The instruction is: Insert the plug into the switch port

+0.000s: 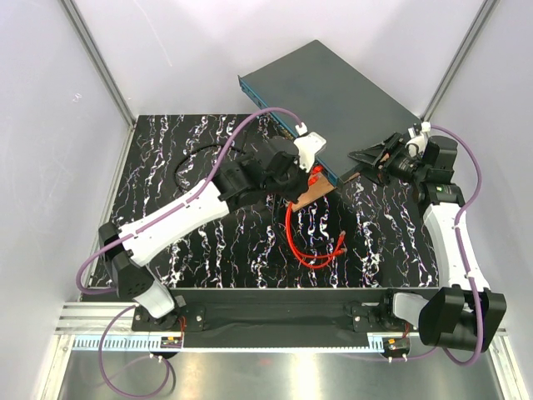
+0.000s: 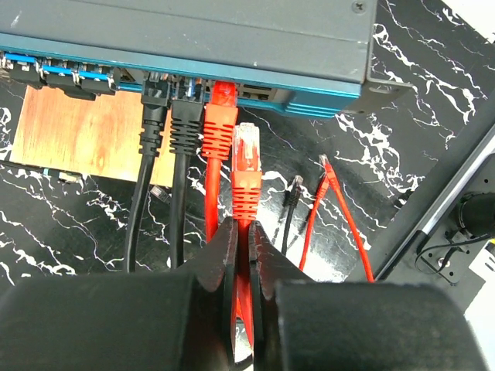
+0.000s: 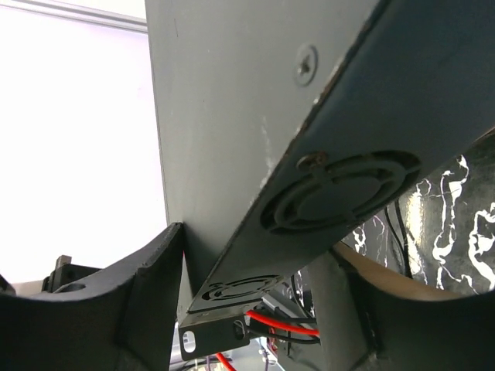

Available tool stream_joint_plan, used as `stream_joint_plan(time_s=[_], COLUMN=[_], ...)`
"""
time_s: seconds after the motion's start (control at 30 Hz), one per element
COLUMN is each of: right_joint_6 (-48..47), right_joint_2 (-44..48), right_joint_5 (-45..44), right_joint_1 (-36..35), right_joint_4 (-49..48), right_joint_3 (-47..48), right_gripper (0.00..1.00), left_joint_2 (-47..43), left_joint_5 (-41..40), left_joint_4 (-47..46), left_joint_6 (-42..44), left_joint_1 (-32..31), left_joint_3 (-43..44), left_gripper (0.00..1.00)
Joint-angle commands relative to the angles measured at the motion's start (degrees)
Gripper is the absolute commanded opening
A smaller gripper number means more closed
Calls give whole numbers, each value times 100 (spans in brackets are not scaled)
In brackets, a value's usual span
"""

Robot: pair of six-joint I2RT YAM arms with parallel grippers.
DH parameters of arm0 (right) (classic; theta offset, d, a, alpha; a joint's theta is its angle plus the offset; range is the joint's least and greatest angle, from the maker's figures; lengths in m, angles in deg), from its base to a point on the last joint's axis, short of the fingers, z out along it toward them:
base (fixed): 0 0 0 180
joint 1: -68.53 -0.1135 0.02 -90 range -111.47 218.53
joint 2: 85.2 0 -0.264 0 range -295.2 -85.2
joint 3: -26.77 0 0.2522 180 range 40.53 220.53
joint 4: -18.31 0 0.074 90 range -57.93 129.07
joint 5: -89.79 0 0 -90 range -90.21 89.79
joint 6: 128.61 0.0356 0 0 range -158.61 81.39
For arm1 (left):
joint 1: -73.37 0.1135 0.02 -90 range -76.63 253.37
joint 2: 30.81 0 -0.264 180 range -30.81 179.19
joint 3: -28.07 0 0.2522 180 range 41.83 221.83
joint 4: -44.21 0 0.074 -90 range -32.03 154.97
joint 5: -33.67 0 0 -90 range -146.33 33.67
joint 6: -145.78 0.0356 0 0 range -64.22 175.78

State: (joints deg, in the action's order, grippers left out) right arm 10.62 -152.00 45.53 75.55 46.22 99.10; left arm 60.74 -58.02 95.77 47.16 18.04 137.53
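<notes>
1. Table (image 1: 208, 250): black marbled top. It carries the switch at its far right.
2. Switch (image 1: 333, 92): dark-grey box with a teal front. A wooden board (image 2: 77, 135) lies at its front edge.
3. Right gripper (image 1: 371, 158): jaws apart, astride the switch's end corner. They appear to press on it.
4. Left gripper (image 2: 241, 232): fingers together, clamped on the red cable (image 1: 289, 233) just behind the plug.
5. Plug (image 2: 246, 147): held off the table, tip pointing at the teal front, just short of the switch port (image 2: 255, 94) and beside a seated red connector (image 2: 223, 104).
</notes>
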Motion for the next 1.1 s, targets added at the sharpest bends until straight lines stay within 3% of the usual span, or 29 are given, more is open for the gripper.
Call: stream_joint_plan(time_s=[0.0, 0.2, 0.43, 1.07], right_joint_6=[-160, -142, -81, -151], right_joint_2=[10, -61, -61, -87], right_joint_5=[23, 5, 23, 137], right_joint_1=[-17, -17, -8, -8], right_joint_4=[-492, -369, -413, -440], right_joint_3=[6, -21, -82, -117], right_gripper=[48, 19, 3, 0], left_joint_2=[-23, -58, 3, 329], left_joint_5=[134, 397, 486, 556], left_joint_4=[-343, -467, -537, -449], left_joint_6=[89, 106, 159, -78], left_joint_1=[75, 84, 93, 259], left_joint_3=[274, 291, 361, 634], left_gripper=[0, 0, 0, 0])
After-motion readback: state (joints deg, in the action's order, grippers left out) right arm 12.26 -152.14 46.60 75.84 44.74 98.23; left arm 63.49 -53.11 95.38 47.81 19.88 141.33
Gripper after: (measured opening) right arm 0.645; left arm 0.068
